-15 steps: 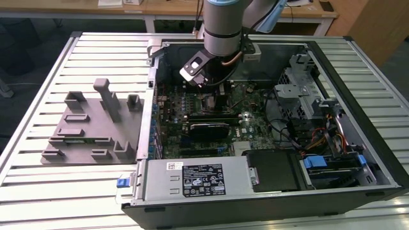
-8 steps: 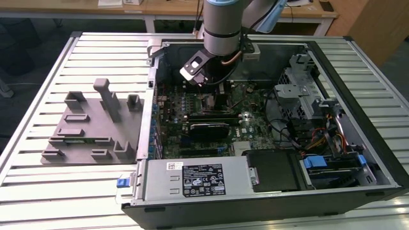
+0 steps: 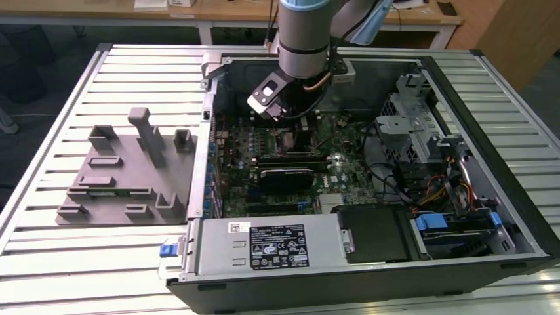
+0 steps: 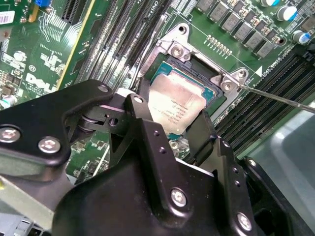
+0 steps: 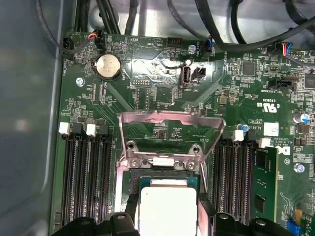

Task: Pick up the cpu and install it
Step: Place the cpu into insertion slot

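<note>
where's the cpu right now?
In both wrist views the cpu sits between the gripper's fingers, directly over the motherboard's open socket, with memory slots on either side.

The tray (image 3: pixel 131 190) lies on the counter (image 3: pixel 52 262), at the exterior view's left of the open computer case (image 3: pixel 350 292). Inside the case, the cpu (image 4: pixel 176 105) sits pinched between my jaws, right over the socket (image 4: pixel 179 49) on the board (image 5: pixel 162 73).
</note>
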Controlling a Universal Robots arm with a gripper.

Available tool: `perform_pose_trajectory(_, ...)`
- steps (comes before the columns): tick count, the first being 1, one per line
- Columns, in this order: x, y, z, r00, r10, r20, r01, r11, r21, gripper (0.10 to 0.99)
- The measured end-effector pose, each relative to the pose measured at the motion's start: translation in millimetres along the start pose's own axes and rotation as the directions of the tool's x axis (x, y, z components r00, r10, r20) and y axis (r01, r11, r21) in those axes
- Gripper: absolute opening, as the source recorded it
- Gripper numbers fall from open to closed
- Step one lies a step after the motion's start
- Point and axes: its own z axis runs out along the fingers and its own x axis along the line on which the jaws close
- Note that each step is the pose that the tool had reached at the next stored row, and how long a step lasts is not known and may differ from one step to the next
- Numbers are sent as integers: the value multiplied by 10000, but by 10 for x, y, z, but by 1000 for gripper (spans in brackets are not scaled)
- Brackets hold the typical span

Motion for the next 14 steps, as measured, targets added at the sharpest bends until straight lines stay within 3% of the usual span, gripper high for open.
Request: perform_pose_trajectory(14,37,-5,39,9999,104,-23,-104,9999,1,545)
